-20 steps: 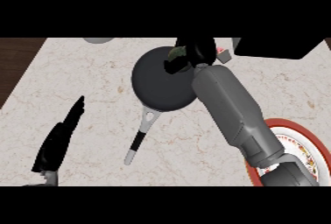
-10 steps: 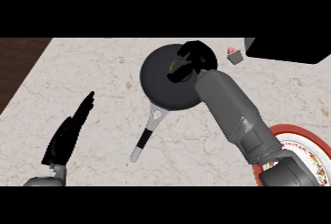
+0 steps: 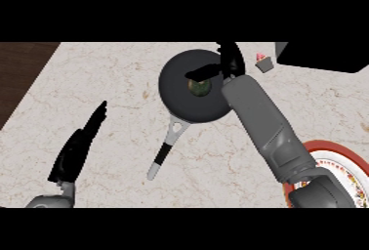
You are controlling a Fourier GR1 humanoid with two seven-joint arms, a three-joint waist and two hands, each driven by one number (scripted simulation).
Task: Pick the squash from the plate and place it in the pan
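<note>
Countertop (image 3: pixel 108 73) pan (image 3: pixel 180 105) holds squash (image 3: pixel 199 87) beside right hand (image 3: pixel 231 61).

I see the squash (image 3: pixel 199 87) lying inside the pan (image 3: pixel 180 105) on the bench (image 3: pixel 108 73), with my right hand (image 3: pixel 229 62) spread just above it. My left hand (image 3: pixel 78 145) rests open at lower left, and the plate (image 3: pixel 351 157) sits at lower right.

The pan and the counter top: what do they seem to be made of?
Pan: probably dark coated metal; matte black bowl, pale metal neck at its grip. Counter top: looks like stone, perhaps marble; beige with thin brown veins.
</note>
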